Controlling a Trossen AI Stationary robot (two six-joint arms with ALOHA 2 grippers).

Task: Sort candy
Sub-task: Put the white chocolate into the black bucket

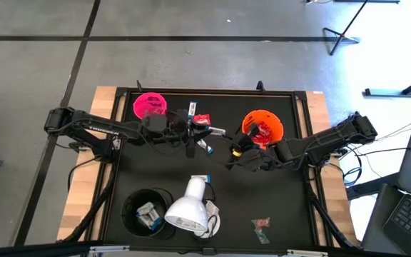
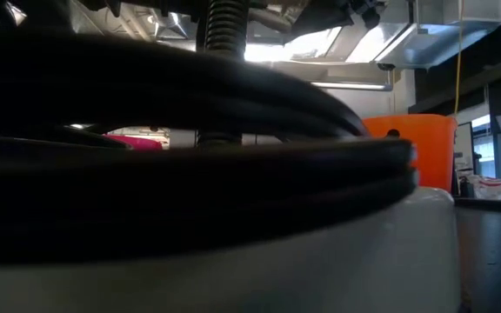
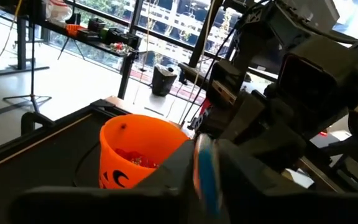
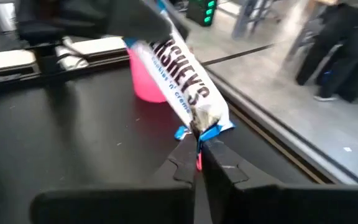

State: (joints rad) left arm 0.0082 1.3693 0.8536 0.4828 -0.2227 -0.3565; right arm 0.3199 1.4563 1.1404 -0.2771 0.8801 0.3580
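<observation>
**Bar held across the middle of the table, between two grippers**

On the left, the left arm reaches in over the black table (image 1: 63, 178), past the pink cup (image 1: 150, 105) at the far left. The left gripper (image 3: 204, 169) sits around one end of a white-and-blue bar (image 4: 185, 81), whose edge shows between its dark fingers. I cannot tell whether that gripper has actually clamped on it.

In the middle, the bar hangs tilted above the table and touches neither cup. Just beside it on the far side lies a red packet (image 1: 202, 119). A black cup (image 1: 128, 203) and a white lamp head (image 1: 188, 208) stand at the near edge.

On the right, the right gripper (image 4: 197, 149) is closed on the bar's crimped blue end, pinching only the wrapper seam. The orange cup (image 1: 252, 116) is just beyond it, with red packets inside. One loose sweet (image 1: 261, 225) lies at the near right, well apart.

This looks like a hand-over. To do it well:
- Only one gripper should let go, and only once the other has firmly closed on the bar's body, not on loose wrapper.
- Neither arm should pull away while both are holding, since the seam could tear or slip.
- The receiving arm should lift the bar clear before it swings toward a cup.
</observation>
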